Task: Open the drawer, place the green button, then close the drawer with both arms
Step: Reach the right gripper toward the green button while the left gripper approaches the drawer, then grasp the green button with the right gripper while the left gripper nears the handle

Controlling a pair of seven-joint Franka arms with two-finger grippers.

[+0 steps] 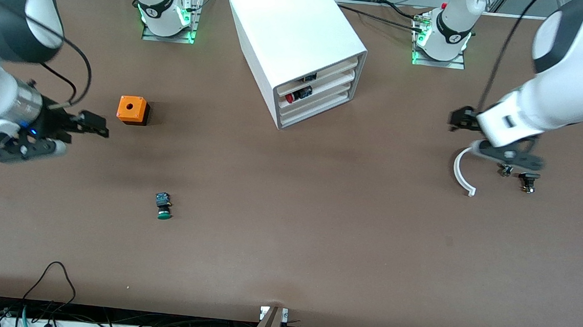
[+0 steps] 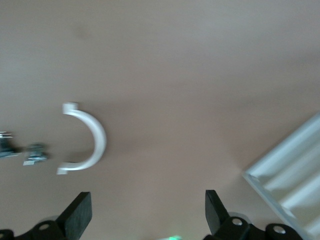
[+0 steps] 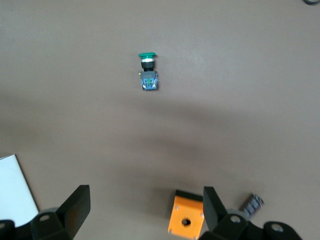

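Both grippers hang spread and empty above the brown table: right gripper [image 1: 75,135] near the orange cube [image 1: 132,110], left gripper [image 1: 483,141] over a white curved plastic piece [image 1: 461,173]. Between them, the white boxy cabinet's third drawer [image 1: 321,102] sits shut. Right wrist view: small green-capped push button [image 3: 148,72] lies sideways.

We find the cabinet [image 1: 295,46] at mid-table between the two arm bases, its drawer [image 1: 316,101] third down in the stack. The cube [image 1: 132,110] sits toward the right arm's end; the button [image 1: 163,206] lies nearer the front camera than it. A curved clip [image 1: 462,171] lies toward the left arm's end.
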